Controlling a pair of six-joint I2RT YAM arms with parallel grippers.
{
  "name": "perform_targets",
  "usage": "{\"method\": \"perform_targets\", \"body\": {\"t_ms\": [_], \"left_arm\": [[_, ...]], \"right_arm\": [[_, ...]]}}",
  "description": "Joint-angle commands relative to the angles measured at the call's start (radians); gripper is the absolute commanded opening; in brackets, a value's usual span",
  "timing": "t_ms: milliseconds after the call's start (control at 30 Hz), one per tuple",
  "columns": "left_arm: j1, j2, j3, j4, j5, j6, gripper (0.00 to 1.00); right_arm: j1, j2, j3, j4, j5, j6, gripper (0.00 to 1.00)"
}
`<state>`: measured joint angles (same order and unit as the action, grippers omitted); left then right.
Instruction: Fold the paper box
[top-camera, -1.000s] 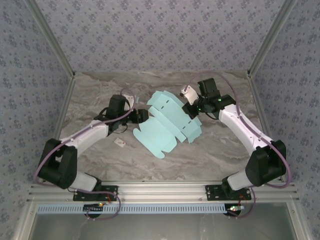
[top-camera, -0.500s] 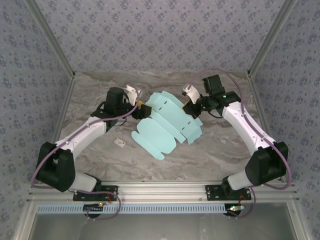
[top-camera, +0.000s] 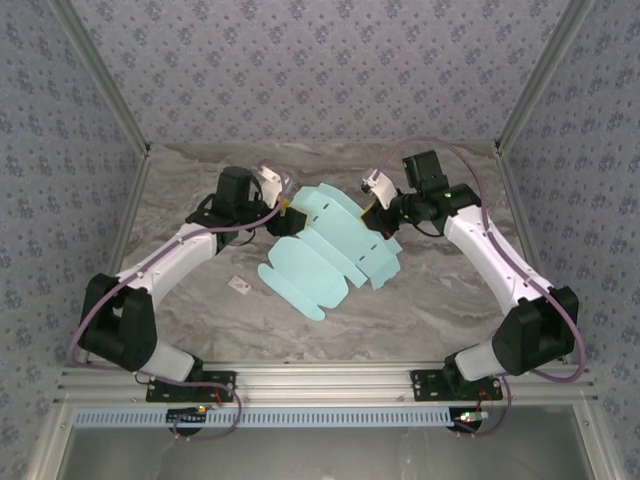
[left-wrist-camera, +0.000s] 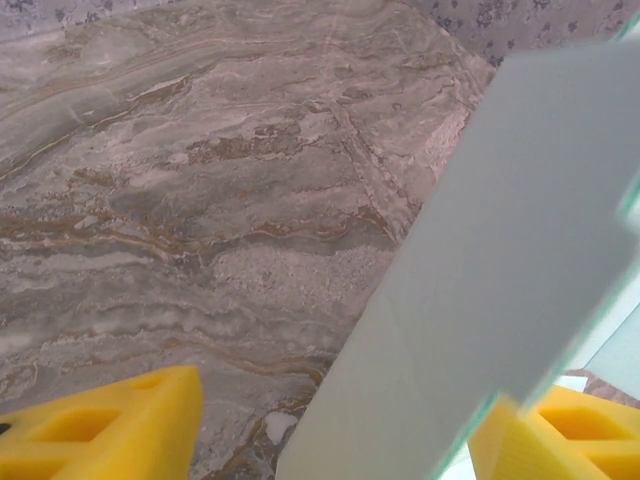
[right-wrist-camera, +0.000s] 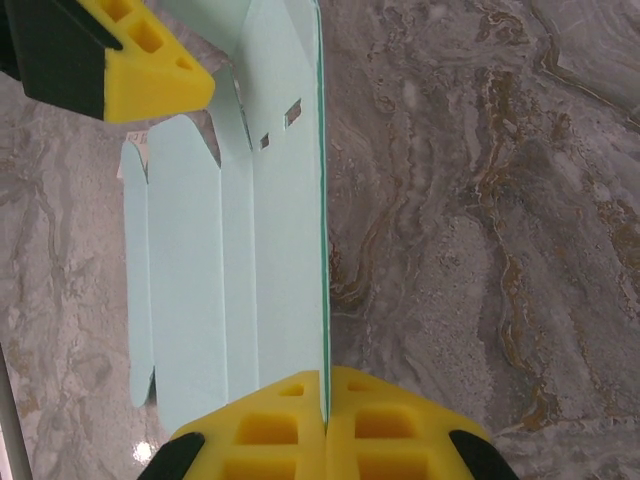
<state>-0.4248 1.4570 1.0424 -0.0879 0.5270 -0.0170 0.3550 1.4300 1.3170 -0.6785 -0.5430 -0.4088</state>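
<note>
In the right wrist view, the yellow pads (right-wrist-camera: 265, 432) of the right gripper (right-wrist-camera: 324, 425) are seen pressed together on one edge of the paper box (right-wrist-camera: 270, 250), so the thin card is pinched between them and held on edge. From that grip the pale turquoise sheet runs away from the camera, its creased panels and small slots laid out to one side over the marbled table (right-wrist-camera: 480, 200). The left gripper (left-wrist-camera: 340, 425) is held wide apart: one flap of the sheet is seen rising between its two fingers (left-wrist-camera: 110, 425), close against the finger on the right of that view (whether it touches cannot be told). From above, the unfolded sheet is found in the middle of the table, partly raised between the two grippers, each of which is placed at one of its far corners. A small white tag (top-camera: 240, 285) lies on the table near the sheet's left edge, apart from it.
</note>
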Motion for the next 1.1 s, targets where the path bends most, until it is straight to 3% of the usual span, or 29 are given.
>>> {"method": "perform_targets", "body": {"t_ms": [0, 167, 367, 500, 667, 1067], "left_arm": [[0.028, -0.094, -0.078, 0.036, -0.016, -0.089, 0.73], [0.002, -0.232, -0.212, 0.049, -0.145, -0.243, 0.73], [-0.14, -0.316, -0.306, 0.141, -0.171, -0.29, 0.73], [-0.211, -0.243, -0.304, 0.192, -0.181, -0.302, 0.7], [-0.261, -0.124, -0.276, 0.247, -0.167, -0.299, 0.67], [-0.285, 0.208, -0.141, 0.363, -0.041, -0.332, 0.5]], "right_arm": [[-0.011, -0.037, -0.007, 0.014, -0.015, 0.094, 0.0], [-0.007, -0.034, -0.04, -0.006, 0.038, 0.153, 0.0], [-0.009, 0.018, -0.009, -0.039, 0.054, 0.209, 0.0], [-0.001, 0.058, 0.044, -0.1, 0.084, 0.232, 0.0], [0.062, 0.052, 0.051, -0.124, 0.25, 0.211, 0.0], [0.051, 0.139, 0.044, -0.104, 0.253, 0.221, 0.0]]}}
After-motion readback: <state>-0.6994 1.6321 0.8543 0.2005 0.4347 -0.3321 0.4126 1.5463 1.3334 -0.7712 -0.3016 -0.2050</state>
